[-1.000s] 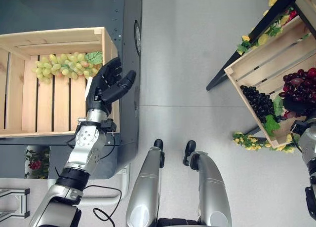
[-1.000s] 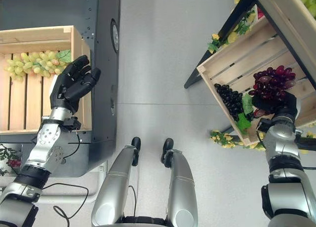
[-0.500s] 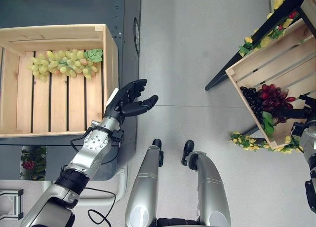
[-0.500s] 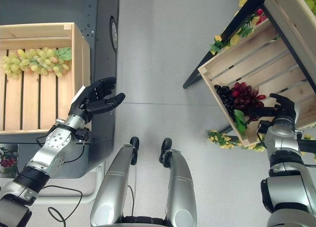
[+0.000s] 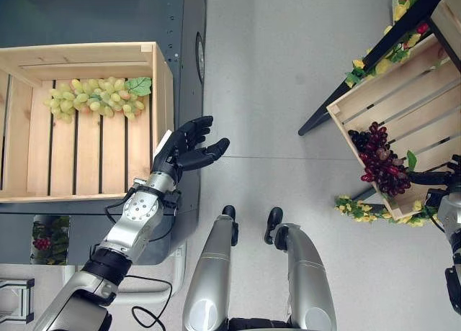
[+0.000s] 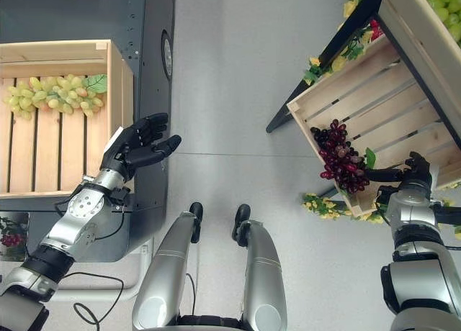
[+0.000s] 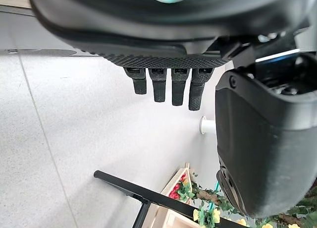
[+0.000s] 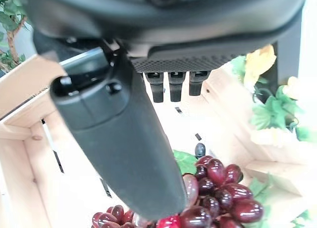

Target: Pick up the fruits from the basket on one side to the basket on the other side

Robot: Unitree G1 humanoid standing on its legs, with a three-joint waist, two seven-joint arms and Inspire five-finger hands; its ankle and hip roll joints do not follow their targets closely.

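Observation:
A bunch of green grapes (image 5: 97,97) with a leaf lies at the far end of the left wooden crate (image 5: 162,101). My left hand (image 5: 184,147) hovers open just right of that crate's side wall, holding nothing; its straight fingers (image 7: 168,91) point out over the grey floor. A dark red grape bunch (image 6: 340,160) lies in the tilted right crate (image 6: 338,93), near its low corner. My right hand (image 6: 410,176) is at that crate's lower edge, open, with the fingers reaching toward the bunch. Those same red grapes (image 8: 218,193) sit just past its thumb (image 8: 124,139).
The left crate rests on a dark table (image 5: 184,29). A black shelf frame (image 5: 360,72) decked with yellow flowers (image 5: 364,207) carries the right crate, and another crate (image 6: 425,21) with green fruit stands above it. Grey floor lies between the two sides.
The right hand let go of the red grapes, which now lie lower in the crate, and it drew back. The left hand moved from the crate's wall out to its right.

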